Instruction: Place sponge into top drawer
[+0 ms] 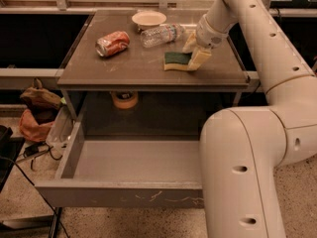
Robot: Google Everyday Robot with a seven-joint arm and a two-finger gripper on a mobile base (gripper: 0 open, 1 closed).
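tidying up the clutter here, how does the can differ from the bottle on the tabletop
The can is orange-red, opaque and crushed; the bottle is clear plastic and longer. The can lies far left of the claw, which sits at the sponge; the bottle lies near it. Both lie on their sides on the tabletop.

Cream pincer (191, 57) at green-yellow sponge (176, 60), scuffed grey top drawer (124, 195)

The sponge (176, 61), green layer up, lies flat with its right end between the gripper's fingers, while the scuffed grey top drawer (124, 196) stands pulled open well below it.
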